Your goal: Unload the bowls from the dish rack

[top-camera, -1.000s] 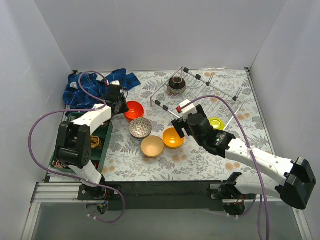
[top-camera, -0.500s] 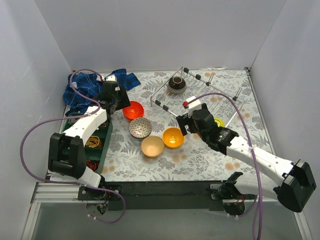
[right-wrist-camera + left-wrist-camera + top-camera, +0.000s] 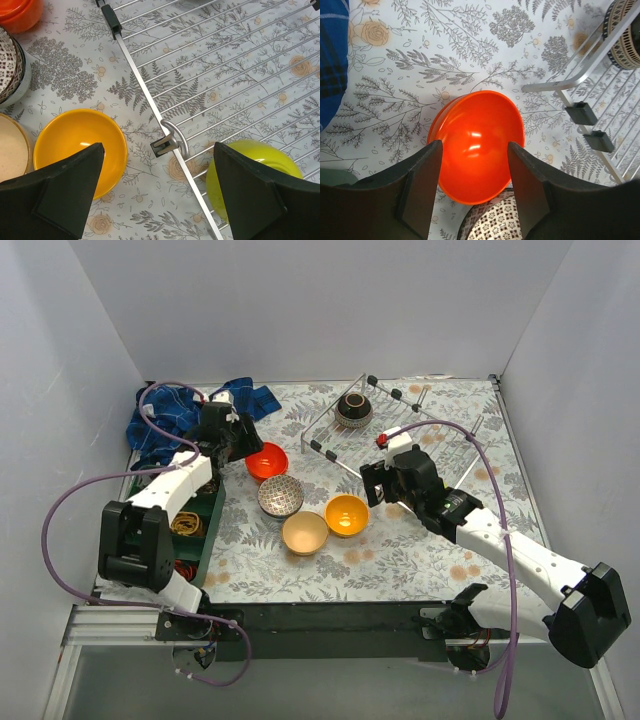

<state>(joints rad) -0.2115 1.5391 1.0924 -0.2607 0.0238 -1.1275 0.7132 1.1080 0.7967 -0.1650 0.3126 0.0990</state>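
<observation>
The silver wire dish rack (image 3: 425, 435) lies at the back right and holds the dark brown bowl (image 3: 354, 410). On the table stand a red-orange bowl (image 3: 267, 461), the white-brown patterned bowl (image 3: 280, 496), the beige bowl (image 3: 305, 532) and the yellow-orange bowl (image 3: 347, 515). My left gripper (image 3: 244, 444) is open and empty, its jaws on either side of the red-orange bowl (image 3: 477, 145) and above it. My right gripper (image 3: 384, 482) is open and empty over the rack's near edge (image 3: 150, 95), between the yellow-orange bowl (image 3: 80, 145) and the lime green bowl (image 3: 250, 170), which sits in the rack.
A blue plaid cloth (image 3: 165, 420) lies at the back left. A green compartment tray (image 3: 207, 525) with small items runs along the left edge under the left arm. Grey walls close in the table on three sides.
My right gripper has barely moved, staying beside the yellow-orange bowl, over the rack's near edge. My left gripper has shifted slightly left and back by the red-orange bowl.
</observation>
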